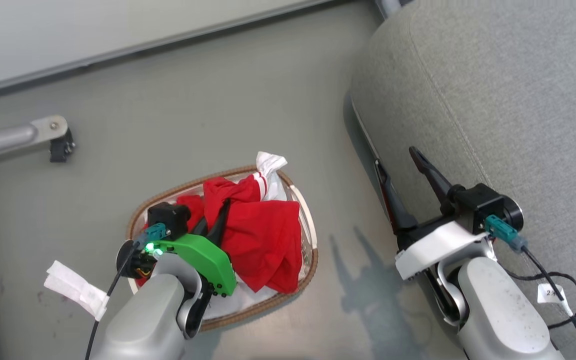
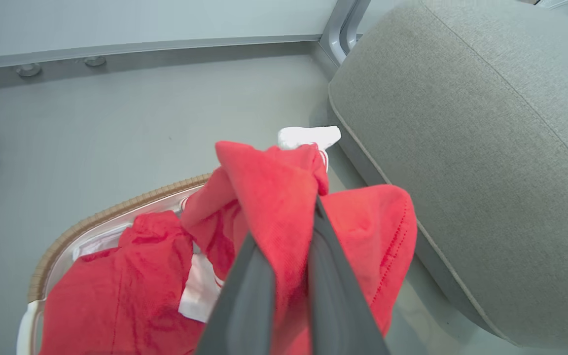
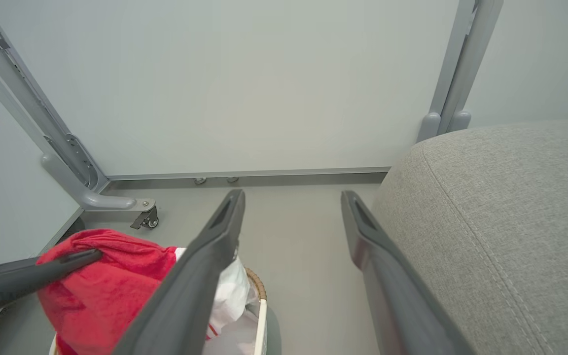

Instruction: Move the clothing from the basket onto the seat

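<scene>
The left gripper [image 1: 224, 206] is clamped on a fold of the red clothing [image 1: 268, 235], which is heaped in the basket [image 1: 312, 260]. The garment's length runs from far rim to near rim, its white striped cuff pointing away. The right gripper [image 1: 396, 157] gapes wide beside the seat [image 1: 493, 90]. The cable tag's [image 1: 550, 294] writing is unreadable.

This is a staged test space, not a lived-in home. Behind the grey sofa seat [image 1: 493, 100] stand plain pale partition panels [image 3: 264, 88] in grey metal frames [image 3: 67, 153]. Left of the seat, one frame leg ends in a caster [image 3: 150, 220] on the bare grey floor [image 1: 193, 110]. A laundry basket [image 2: 116, 210] sits beside the seat.
</scene>
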`<state>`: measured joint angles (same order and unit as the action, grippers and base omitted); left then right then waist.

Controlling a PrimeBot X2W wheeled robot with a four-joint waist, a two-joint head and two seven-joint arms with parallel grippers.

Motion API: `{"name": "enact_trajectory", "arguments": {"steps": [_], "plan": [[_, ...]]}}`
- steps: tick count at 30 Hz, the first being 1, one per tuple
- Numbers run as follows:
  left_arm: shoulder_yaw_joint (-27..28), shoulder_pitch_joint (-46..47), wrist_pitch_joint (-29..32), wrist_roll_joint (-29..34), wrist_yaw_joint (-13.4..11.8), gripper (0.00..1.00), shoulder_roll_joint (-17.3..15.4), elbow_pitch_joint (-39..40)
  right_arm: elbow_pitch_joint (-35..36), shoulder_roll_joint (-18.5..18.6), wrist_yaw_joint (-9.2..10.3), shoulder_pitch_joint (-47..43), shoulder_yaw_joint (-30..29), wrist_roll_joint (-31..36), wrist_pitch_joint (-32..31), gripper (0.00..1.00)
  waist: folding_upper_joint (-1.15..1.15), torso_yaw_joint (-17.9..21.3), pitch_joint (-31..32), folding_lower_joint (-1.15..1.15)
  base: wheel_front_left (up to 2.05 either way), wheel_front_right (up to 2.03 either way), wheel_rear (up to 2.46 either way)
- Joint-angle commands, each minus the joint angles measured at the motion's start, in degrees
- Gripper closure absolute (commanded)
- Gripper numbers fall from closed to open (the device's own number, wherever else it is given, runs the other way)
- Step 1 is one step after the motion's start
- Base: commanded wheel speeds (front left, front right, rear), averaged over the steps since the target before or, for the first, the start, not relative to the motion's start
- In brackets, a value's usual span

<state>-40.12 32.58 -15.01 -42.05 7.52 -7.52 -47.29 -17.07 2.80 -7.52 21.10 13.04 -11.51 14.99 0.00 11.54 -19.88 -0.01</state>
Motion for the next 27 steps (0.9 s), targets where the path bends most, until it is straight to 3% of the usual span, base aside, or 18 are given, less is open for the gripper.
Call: {"name": "enact_trajectory", "arguments": {"steps": [1, 12, 27], "plan": [[1.0, -1.5, -0.2, 1.6, -0.1, 1.00, -0.1, 1.1, -0.4, 0.3, 0.06, -1.5, -0.2, 0.3, 0.3, 0.00, 0.00, -1.8, 4.9, 0.01, 0.00, 0.00, 0.00], [6.2, -6.7, -0.2, 11.7, -0.1, 1.00, 0.3, 8.7, -2.1, 0.3, 0.06, -6.1, -1.5, 0.7, 0.3, 0.00, 0.00, -3.1, 12.8, 0.01, 0.00, 0.00, 0.00], [10.8, -8.6, -0.2, 13.3, -0.1, 1.00, 1.0, 15.9, -3.5, 0.3, 0.06, -11.6, -0.2, 0.7, 0.3, 0.00, 0.00, -4.8, 19.0, 0.01, 0.00, 0.00, 0.00]]}}
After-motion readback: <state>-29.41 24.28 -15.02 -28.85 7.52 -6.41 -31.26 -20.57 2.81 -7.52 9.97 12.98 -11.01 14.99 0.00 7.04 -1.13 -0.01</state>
